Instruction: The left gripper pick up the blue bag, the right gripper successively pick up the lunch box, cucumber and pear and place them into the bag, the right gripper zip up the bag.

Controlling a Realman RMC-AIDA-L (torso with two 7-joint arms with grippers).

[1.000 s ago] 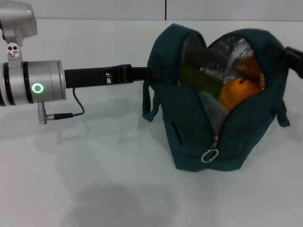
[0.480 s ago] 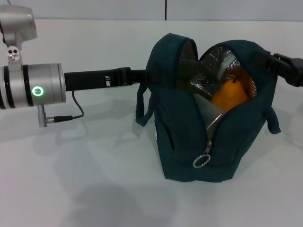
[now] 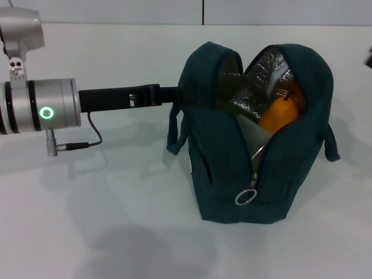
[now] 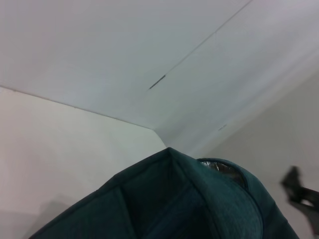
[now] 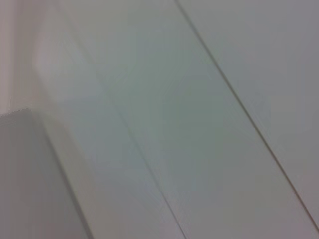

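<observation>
— While the dark teal fabric lunch bag [image 3: 256,151] stands upright on the white table [image 3: 116,232], what sits nearest the camera?

— Its metal ring zip pull [image 3: 246,197], hanging low on the front seam. The zip is open above it, so the bag gapes at the top and the silver foil lining [image 3: 270,67] shows.

— And inside?

— An orange-yellow pear [image 3: 280,113] sits high in the opening, on the side away from the left gripper. Beside it, nearer that gripper, lies something dark green, probably the long cucumber [image 3: 232,102]. A pale clear edge below them may be the lunch box; I cannot tell for sure.

— Where is the left gripper?

— The black two-finger left gripper [image 3: 174,93], on its silver wrist with the green ring light, reaches level to the bag's left upper side wall. Its tips are pinched nearly shut.

— The right one?

— Only a dark sliver [image 3: 369,58] shows at the frame's edge, apart from the bag.
</observation>
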